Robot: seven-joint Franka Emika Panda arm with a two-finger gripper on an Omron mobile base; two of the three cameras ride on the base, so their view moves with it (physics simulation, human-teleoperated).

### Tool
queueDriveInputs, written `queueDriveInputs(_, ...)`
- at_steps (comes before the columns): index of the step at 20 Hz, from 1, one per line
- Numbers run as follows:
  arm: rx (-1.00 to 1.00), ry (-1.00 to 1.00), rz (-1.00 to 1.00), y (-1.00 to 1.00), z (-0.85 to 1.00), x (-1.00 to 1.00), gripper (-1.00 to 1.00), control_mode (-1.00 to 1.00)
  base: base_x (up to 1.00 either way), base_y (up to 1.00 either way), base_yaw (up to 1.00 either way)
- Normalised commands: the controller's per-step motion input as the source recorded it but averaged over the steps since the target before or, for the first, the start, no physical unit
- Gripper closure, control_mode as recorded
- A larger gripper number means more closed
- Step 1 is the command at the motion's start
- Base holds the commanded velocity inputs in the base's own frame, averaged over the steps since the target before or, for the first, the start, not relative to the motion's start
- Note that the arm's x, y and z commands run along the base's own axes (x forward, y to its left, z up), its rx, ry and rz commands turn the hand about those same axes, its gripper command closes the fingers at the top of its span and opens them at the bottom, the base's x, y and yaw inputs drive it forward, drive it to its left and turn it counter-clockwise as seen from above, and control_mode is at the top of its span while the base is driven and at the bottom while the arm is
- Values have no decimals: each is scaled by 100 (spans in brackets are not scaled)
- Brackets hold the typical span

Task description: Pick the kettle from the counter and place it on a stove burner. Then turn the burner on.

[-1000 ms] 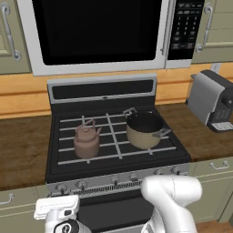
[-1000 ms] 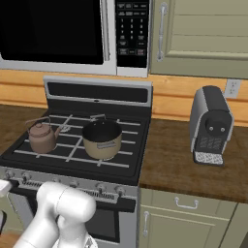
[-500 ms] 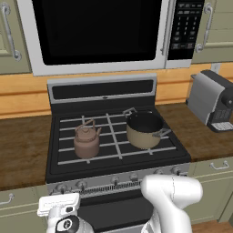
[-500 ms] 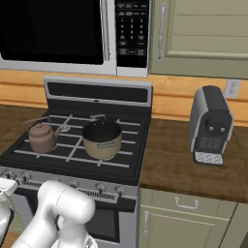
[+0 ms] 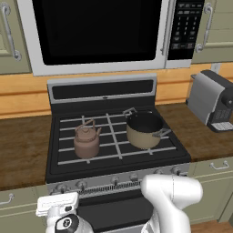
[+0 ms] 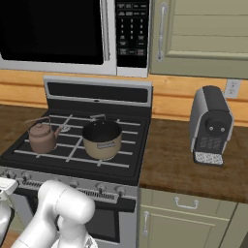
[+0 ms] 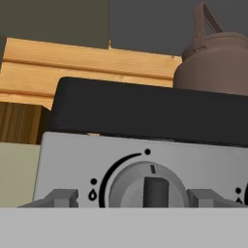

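Observation:
The copper-brown kettle [image 5: 87,141] [image 6: 42,137] stands upright on the front left stove burner [image 5: 93,156], which it mostly hides under the grate bars. In the hand view the kettle [image 7: 218,63] rises above the black stovetop edge. My gripper [image 7: 131,198] is low in front of the stove's silver control panel, open, with one fingertip [image 7: 59,197] on each side of a round grey knob [image 7: 147,186] and apart from it. The white hand [image 5: 57,204] hangs below the panel's left end. The wood-grain counter [image 5: 22,145] lies left of the stove.
A tan pot [image 5: 144,129] with a dark inside sits on the front right burner. A grey coffee machine [image 5: 213,100] stands on the right counter. The microwave [image 5: 95,32] hangs above the stove. A row of knobs [image 5: 114,179] lines the panel.
The hand has shifted slightly in front of the control panel. Kettle and pot stay where they were.

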Motion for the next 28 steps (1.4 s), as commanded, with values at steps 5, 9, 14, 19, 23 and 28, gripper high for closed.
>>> queueDriveInputs(5, 0, 4, 1, 30, 0, 3, -100, -100, 0, 0, 0)
queueDriveInputs(9, 0, 9, 3, 48, 7, 0, -100, -100, 0, 0, 0)
queueDriveInputs(14, -3, 15, 4, 60, 17, 0, -100, -100, 0, 0, 0)
queueDriveInputs(19, -7, 14, 6, 70, 23, 0, -100, -100, 0, 0, 0)
queueDriveInputs(23, -15, 8, 9, 72, 30, -10, -100, -100, 0, 0, 0)
queueDriveInputs(28, -25, 5, 11, 76, 27, -16, -100, -100, 0, 0, 0)
